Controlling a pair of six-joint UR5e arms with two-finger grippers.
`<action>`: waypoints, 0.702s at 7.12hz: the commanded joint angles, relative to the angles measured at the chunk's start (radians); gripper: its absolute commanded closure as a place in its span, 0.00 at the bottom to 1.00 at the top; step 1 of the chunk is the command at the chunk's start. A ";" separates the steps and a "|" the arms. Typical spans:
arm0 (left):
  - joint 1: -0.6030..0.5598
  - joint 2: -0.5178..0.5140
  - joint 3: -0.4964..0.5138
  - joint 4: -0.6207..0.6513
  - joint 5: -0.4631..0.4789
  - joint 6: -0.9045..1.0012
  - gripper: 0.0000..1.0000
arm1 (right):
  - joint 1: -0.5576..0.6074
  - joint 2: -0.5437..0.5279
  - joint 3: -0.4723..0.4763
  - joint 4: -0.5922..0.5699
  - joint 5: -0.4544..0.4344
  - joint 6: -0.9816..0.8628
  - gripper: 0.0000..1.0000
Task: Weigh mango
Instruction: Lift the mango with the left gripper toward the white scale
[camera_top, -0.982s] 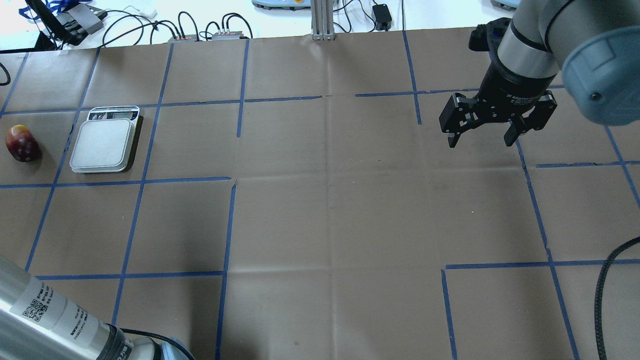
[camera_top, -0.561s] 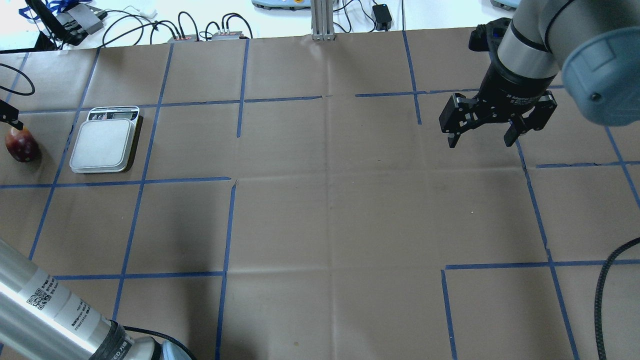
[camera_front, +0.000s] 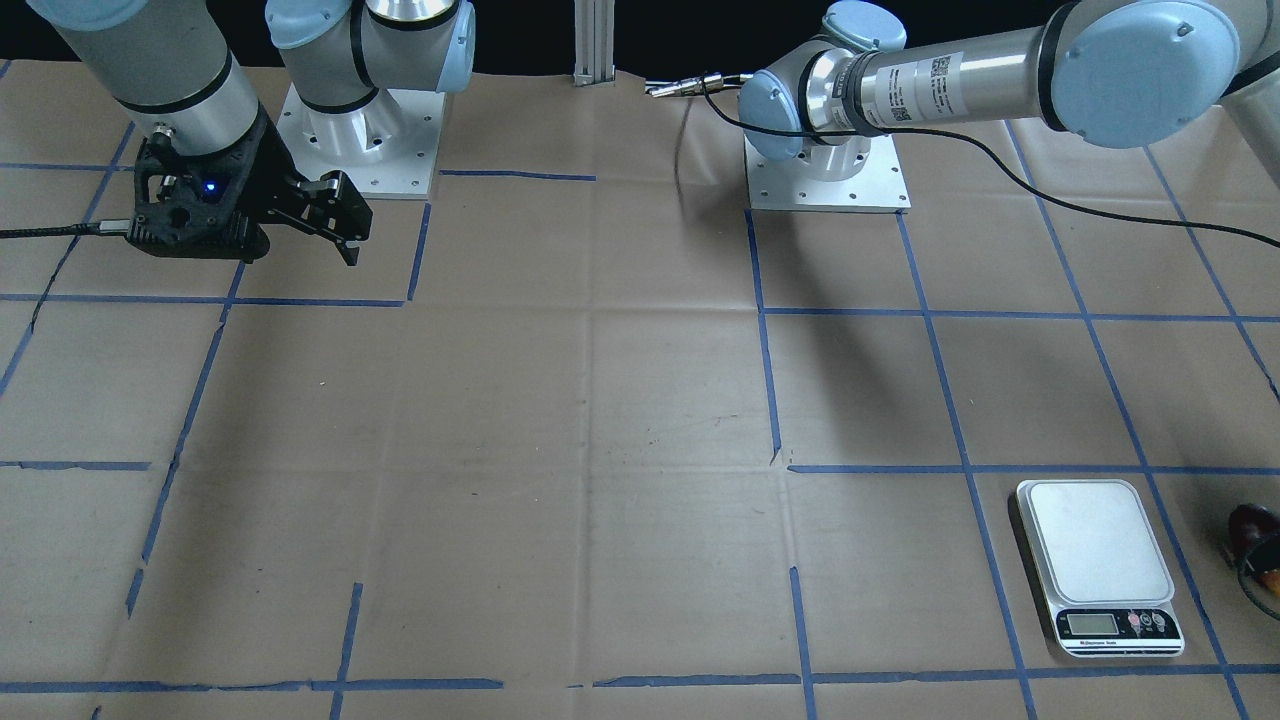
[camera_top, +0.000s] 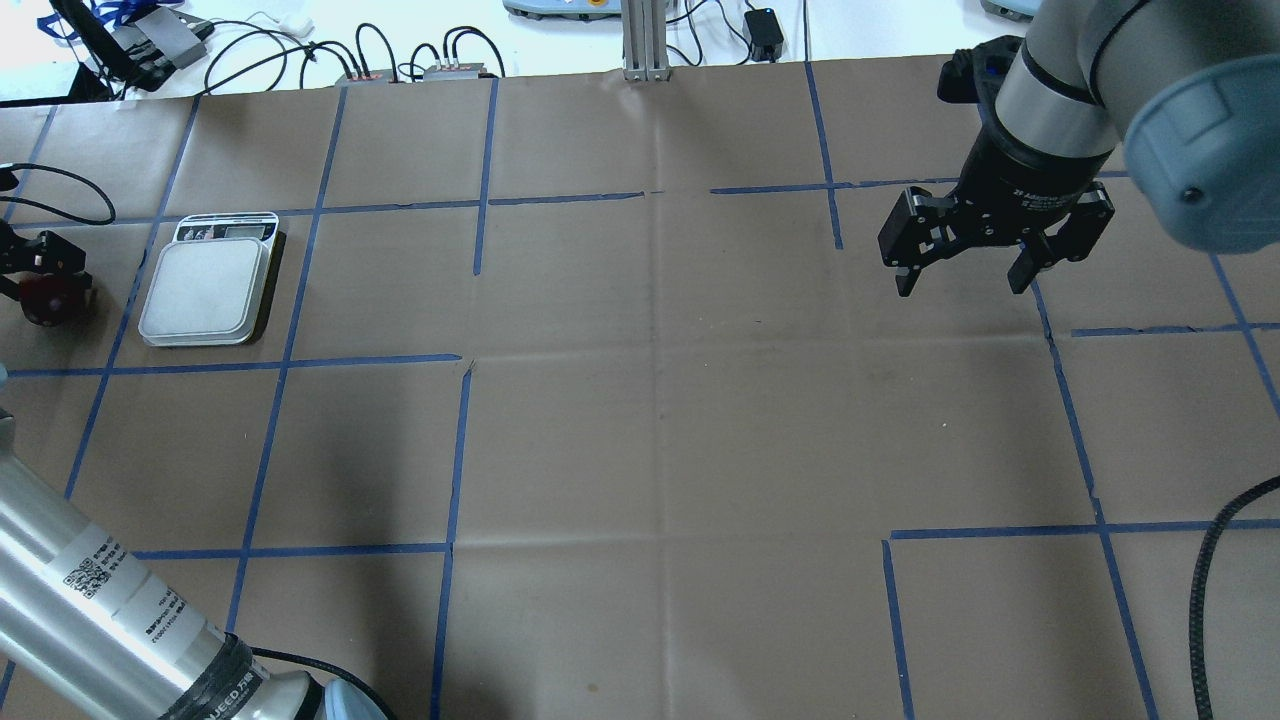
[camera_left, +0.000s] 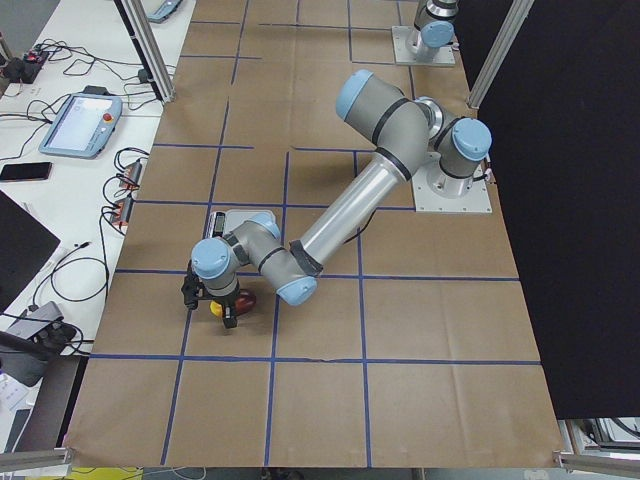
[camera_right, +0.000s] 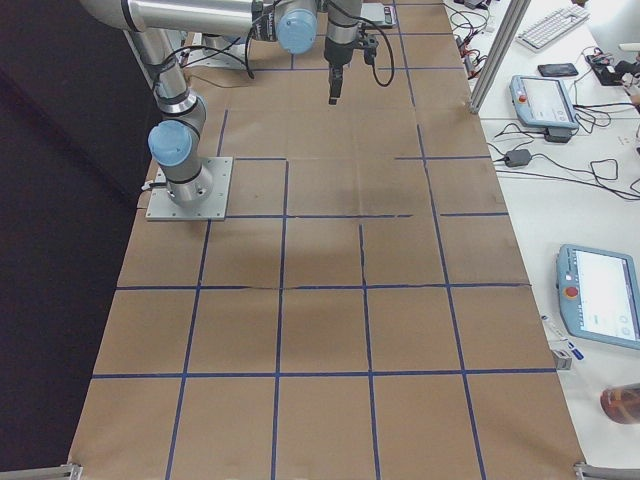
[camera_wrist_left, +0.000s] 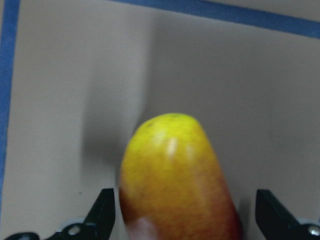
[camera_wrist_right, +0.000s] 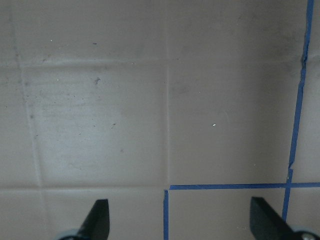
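Observation:
The mango (camera_wrist_left: 175, 180), yellow at its far end and red-orange nearer, lies on the brown paper left of the scale (camera_top: 205, 290). In the overhead view the mango (camera_top: 48, 308) is dark and half covered by my left gripper (camera_top: 40, 275). In the left wrist view my left gripper (camera_wrist_left: 185, 215) is open, with one finger on each side of the mango and a small gap on the right side. The white scale platform (camera_front: 1095, 540) is bare. My right gripper (camera_top: 960, 280) is open and empty, hovering far to the right.
Blue tape lines grid the brown paper table cover (camera_top: 650, 420). Cables and small boxes (camera_top: 420, 65) lie beyond the far edge. A black cable (camera_top: 60, 195) trails from my left wrist near the scale.
My left gripper has come in from the view's left edge and now stands over the mango, straddling it. The mango, scale and right arm have not moved.

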 joint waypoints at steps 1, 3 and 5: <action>0.001 0.002 0.008 0.000 0.006 0.000 0.32 | 0.000 0.000 0.000 0.000 0.000 0.000 0.00; 0.000 0.031 0.014 -0.012 0.005 0.001 0.46 | 0.000 0.000 0.000 0.000 0.000 0.000 0.00; -0.008 0.173 -0.019 -0.084 -0.002 0.000 0.47 | 0.000 -0.001 0.000 0.000 0.000 0.000 0.00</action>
